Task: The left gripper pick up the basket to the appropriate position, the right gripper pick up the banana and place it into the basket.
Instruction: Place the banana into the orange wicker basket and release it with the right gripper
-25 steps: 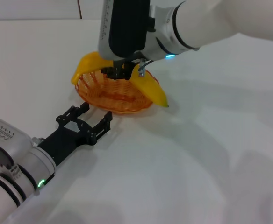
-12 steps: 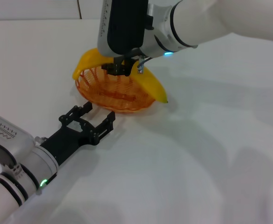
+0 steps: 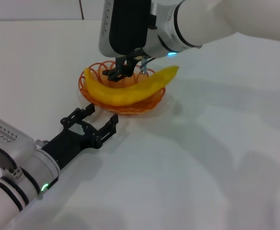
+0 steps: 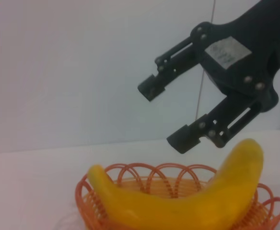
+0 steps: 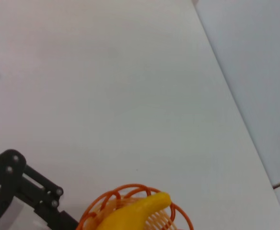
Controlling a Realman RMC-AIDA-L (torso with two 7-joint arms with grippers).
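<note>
The banana [image 3: 130,90] lies flat in the orange wire basket [image 3: 149,103], both ends resting over the rim. It also shows in the left wrist view [image 4: 178,208] and the right wrist view [image 5: 137,211]. My right gripper [image 3: 122,72] hangs just above the banana's middle, open and empty; the left wrist view shows its jaws spread [image 4: 163,115]. My left gripper [image 3: 100,113] lies open on the table just in front of the basket, apart from the basket's rim [image 4: 145,172].
The basket stands on a plain white table [image 3: 216,158]. A pale wall [image 4: 82,72] rises behind the table. One of the left gripper's fingers [image 5: 58,211] shows beside the basket [image 5: 104,201] in the right wrist view.
My right gripper has opened and let go of the banana, which has dropped from a tilted hold across the rim to lie flat in the basket. The left gripper has stayed put.
</note>
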